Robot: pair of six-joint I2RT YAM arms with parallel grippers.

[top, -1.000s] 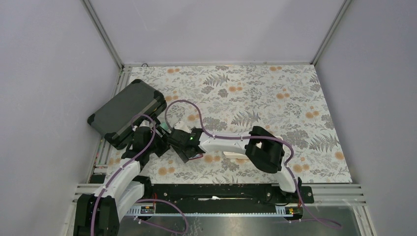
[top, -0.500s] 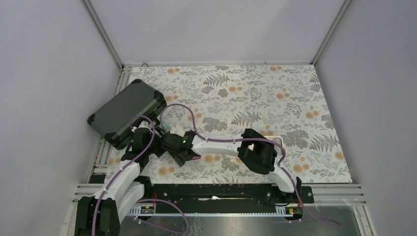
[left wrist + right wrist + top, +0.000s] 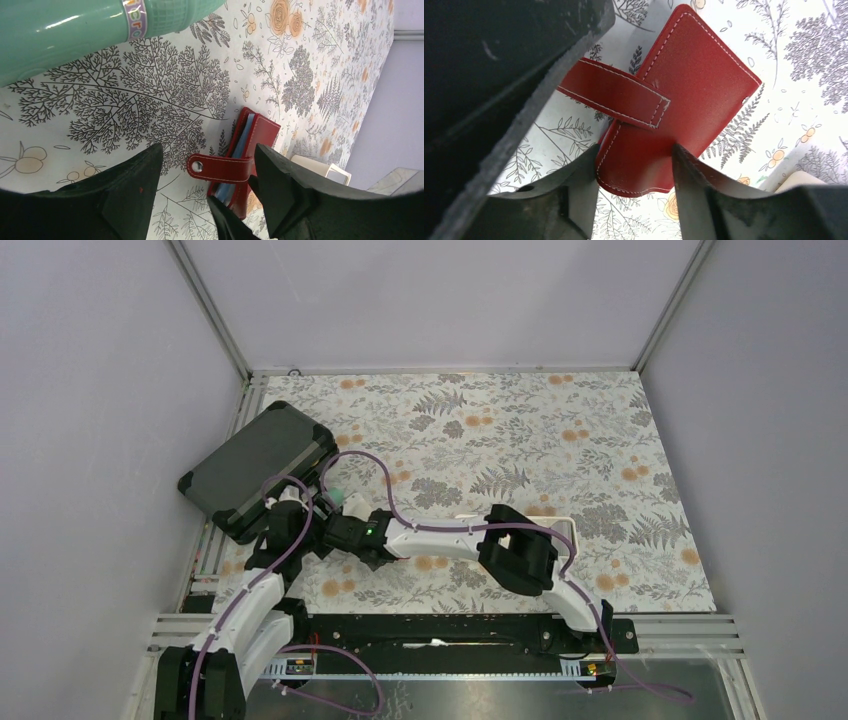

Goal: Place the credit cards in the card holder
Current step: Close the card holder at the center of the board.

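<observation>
nearly done, we judge: credit cards sit inside the card holder.
left gripper wide around its loose strap; right gripper straddles it, grip unclear.

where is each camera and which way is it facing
Top: above, behind, looking down at the table; left arm and right arm show.
Left wrist: on the left arm, low, facing the wallet; left gripper frames it.
Right wrist: on the right arm, close over the wallet; right gripper shows.
Both wrist views share the wallet.
</observation>
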